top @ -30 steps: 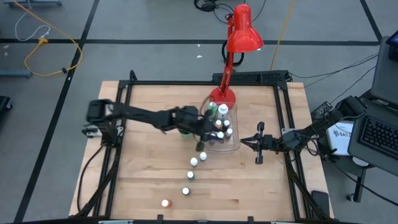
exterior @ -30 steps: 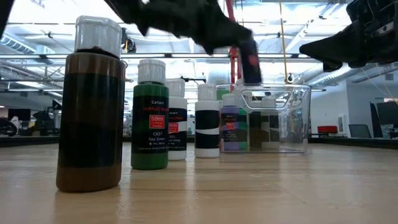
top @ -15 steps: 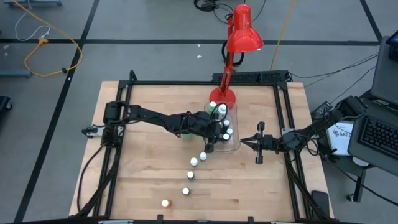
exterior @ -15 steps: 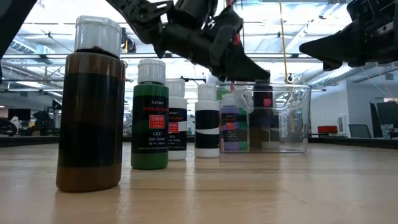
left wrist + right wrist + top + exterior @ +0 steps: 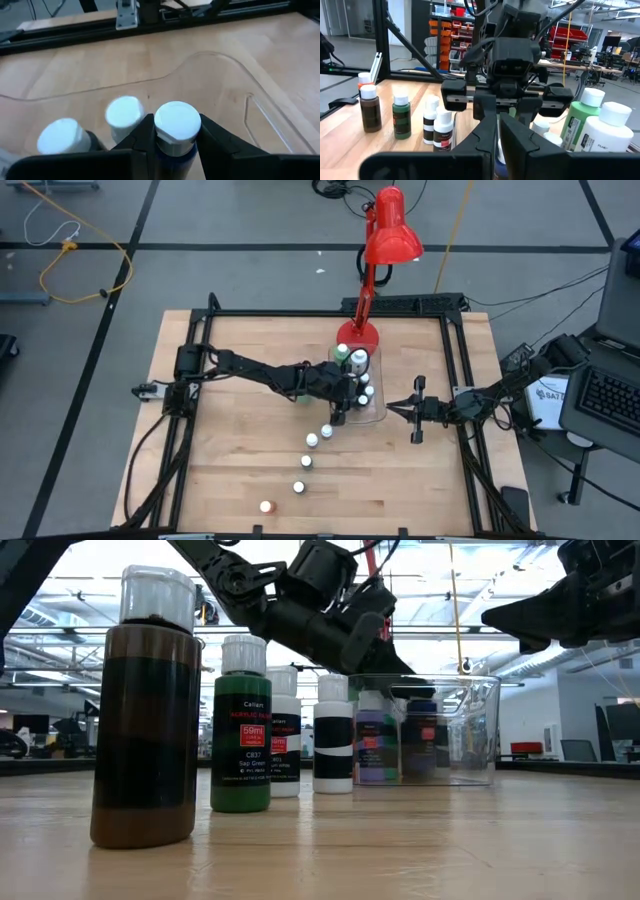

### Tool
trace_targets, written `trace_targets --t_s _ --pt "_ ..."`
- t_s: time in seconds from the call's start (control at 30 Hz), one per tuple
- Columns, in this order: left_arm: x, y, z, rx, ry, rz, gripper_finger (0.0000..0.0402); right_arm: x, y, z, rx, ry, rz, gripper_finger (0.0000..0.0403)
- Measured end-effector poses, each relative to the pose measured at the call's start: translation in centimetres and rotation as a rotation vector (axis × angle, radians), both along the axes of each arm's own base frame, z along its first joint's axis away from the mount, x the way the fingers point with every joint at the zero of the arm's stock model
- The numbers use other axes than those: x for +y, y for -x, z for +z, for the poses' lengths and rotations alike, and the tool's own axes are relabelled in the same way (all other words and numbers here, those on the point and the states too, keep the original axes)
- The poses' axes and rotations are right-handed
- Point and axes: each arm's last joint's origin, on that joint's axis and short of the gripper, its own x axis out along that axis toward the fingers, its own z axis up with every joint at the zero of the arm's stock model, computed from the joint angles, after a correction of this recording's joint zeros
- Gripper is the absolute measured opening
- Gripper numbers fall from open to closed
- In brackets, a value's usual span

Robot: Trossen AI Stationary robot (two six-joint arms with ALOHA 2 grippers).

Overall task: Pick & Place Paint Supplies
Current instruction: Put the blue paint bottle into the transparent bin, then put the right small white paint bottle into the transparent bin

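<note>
The left gripper's fingers point(image 5: 150, 131) pinch a white-capped bottle point(image 5: 176, 125) low inside the bin point(image 5: 372, 412), centre of the high view. The right gripper point(image 5: 416, 423), fingers pressed together, waits just right of it. Five bottles point(image 5: 301, 488) trail toward bottom centre, unplaced. At least five caps show in the bin.
</note>
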Motion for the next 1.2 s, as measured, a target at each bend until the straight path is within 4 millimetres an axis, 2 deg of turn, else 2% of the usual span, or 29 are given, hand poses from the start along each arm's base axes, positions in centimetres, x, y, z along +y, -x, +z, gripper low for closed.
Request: trace_targets --t_s 0.23,0.37,0.47,0.53,0.63,0.7,0.8,0.87,0.93,1.03,1.1,1.2 --pt "0.1 0.1 0.2 0.009 0.012 0.007 0.0208 0.0 0.0 -0.1 0.005 -0.018 0.001 0.002" --pt "0.0 0.4 0.9 0.006 0.019 -0.008 0.0246 0.0 0.0 -0.1 0.004 -0.019 0.001 0.002" --pt "-0.3 1.4 3.0 0.014 -0.005 -0.094 0.0255 0.0 0.0 -0.1 0.004 -0.019 0.001 0.002" --pt "-0.8 2.6 5.7 -0.004 -0.018 -0.136 0.0256 0.0 0.0 -0.1 0.011 -0.015 0.001 0.002" --pt "-2.1 5.9 10.9 -0.005 -0.007 -0.175 0.0253 0.0 0.0 -0.1 0.01 -0.016 0.002 0.002" --pt "-3.1 9.1 14.2 0.021 0.027 -0.187 0.0247 0.0 0.0 -0.1 0.01 -0.016 0.002 0.002" --pt "-4.6 14.0 17.6 0.072 0.044 -0.172 0.0234 0.0 0.0 -0.1 0.011 -0.016 0.002 0.002" --pt "-5.5 16.9 18.7 0.086 0.018 -0.107 0.0219 0.0 0.0 -0.1 0.01 -0.017 0.002 0.002" --pt "-6.2 19.8 19.4 0.046 -0.017 -0.027 0.02 0.0 0.0 -0.1 0.009 -0.017 0.002 0.002" --pt "-6.5 23.8 19.0 -0.019 -0.032 0.055 0.0161 0.0 0.0 -0.1 0.007 -0.031 0.002 0.002" --pt "-6.3 26.1 17.7 -0.056 -0.01 0.099 0.0131 0.0 0.0 -0.1 0.003 -0.045 0.003 0.002" --pt "-5.7 28.4 15.1 -0.134 0.045 0.169 0.0079 0.0 0.0 -0.1 0.003 -0.045 0.003 0.002"
